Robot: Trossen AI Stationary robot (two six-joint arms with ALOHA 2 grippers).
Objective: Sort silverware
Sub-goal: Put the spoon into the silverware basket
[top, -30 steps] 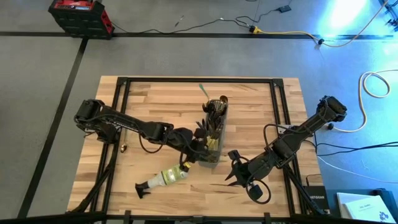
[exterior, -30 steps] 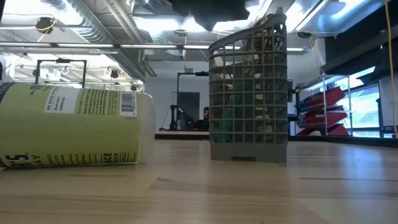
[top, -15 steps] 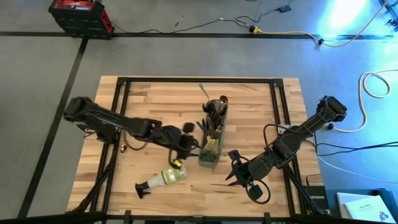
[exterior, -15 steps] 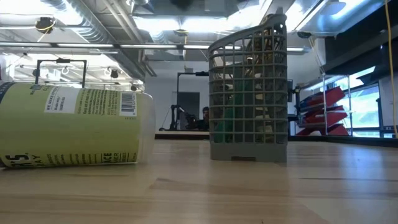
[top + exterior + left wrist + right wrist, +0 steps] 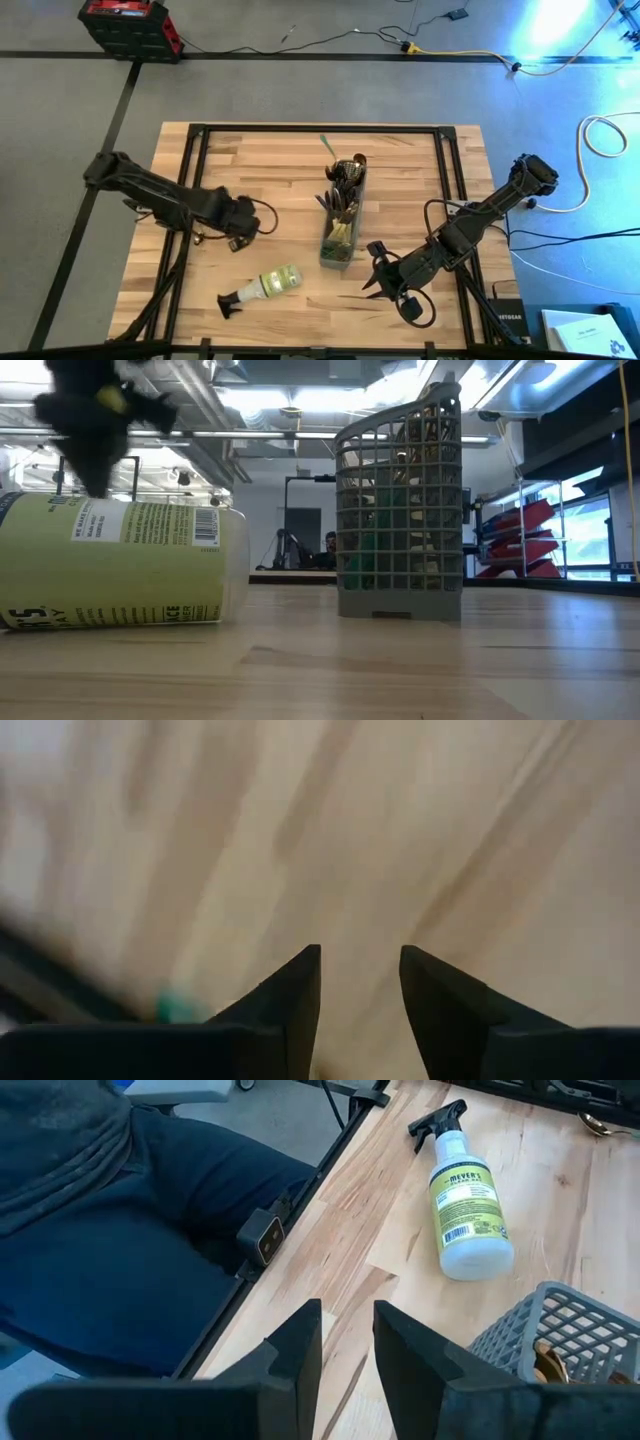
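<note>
Right gripper [image 5: 378, 283] parked near the table's [image 5: 260, 165] near edge, about 4 o'clock off the caddy [image 5: 340, 232]: fingers slightly parted, nothing held. Left gripper [image 5: 243, 223] at the caddy's 9 o'clock, above bare wood: fingers [image 5: 290, 995] slightly apart, empty. Spray bottle [image 5: 262, 288] lies at 7 o'clock. Silverware [image 5: 346, 185] stands in the caddy, mid-table.

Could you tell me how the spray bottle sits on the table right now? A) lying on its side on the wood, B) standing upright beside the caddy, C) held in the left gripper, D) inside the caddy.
A: the spray bottle lies flat on the table, apart from the mesh caddy, and neither gripper touches it.
</note>
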